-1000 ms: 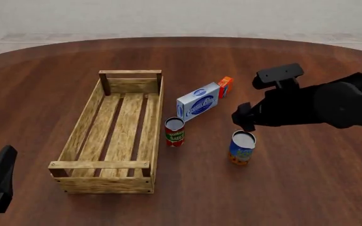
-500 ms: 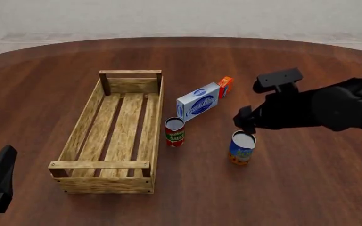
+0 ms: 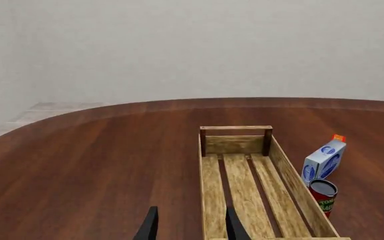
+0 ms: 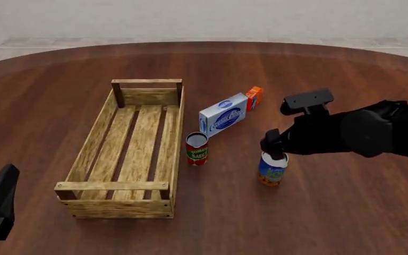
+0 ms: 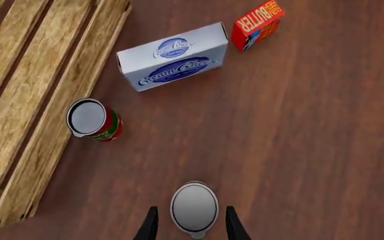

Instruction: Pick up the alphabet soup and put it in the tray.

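Fingers flank round silver-topped alphabet soup, apparently untouched.

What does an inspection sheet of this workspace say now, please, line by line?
Surface: brown wooden table, round far edge.
Job's things: alphabet soup upright on the table, outside the tray; nothing lies in the tray.
Clutter: red can beside the tray; cream cheese box; butter box.
Grippers: right gripper above the soup, jaws open on either side of its top; left gripper open, holding nothing.
Cables: nothing seen.
Surroundings: pale wall, light floor.
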`<state>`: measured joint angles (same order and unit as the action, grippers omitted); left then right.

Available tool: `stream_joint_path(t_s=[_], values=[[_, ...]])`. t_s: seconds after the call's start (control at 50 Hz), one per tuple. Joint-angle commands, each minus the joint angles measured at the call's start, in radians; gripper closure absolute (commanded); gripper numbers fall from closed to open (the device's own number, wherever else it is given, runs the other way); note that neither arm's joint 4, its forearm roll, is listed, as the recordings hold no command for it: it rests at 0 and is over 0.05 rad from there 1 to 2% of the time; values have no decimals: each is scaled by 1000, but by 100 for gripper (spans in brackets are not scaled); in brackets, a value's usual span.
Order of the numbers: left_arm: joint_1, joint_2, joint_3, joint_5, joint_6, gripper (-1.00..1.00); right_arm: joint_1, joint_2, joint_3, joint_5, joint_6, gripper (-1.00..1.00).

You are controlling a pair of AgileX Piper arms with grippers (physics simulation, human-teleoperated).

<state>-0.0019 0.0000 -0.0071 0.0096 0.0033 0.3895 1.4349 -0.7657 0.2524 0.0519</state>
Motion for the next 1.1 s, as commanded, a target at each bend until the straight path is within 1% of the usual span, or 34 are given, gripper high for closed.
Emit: stream_joint_path(t_s=[0.02,0.08,0.14,0.18,0.3,0.38,0.74,0.86,0.9,1.1], values=[[2,3,1,-6,0,-100,-11,25,25,-33,1,-100],[2,2,1,-6,0,-100,-17,31,26,-38,-2,-100],[2,2,1,-6,0,-100,-8,32,30,-43,10,-100],[2,2,1,-6,0,-100,-13,42,30,-47,2,-100],[2,2,1,-6,0,-100,-10,60,22,-54,6,-100],[2,2,1,-6,0,-100,-2,71,31,-69,21,-100],[2,2,1,-6,0,-100,-7,109,36,-93,24,-100],[2,2,1,-6,0,-100,-18,125,37,-106,16,-100],[2,2,1,-6,0,-100,-13,130,41,-113,25,-100],[2,2,1,-6,0,-100,-12,155,39,-123,28,-100]])
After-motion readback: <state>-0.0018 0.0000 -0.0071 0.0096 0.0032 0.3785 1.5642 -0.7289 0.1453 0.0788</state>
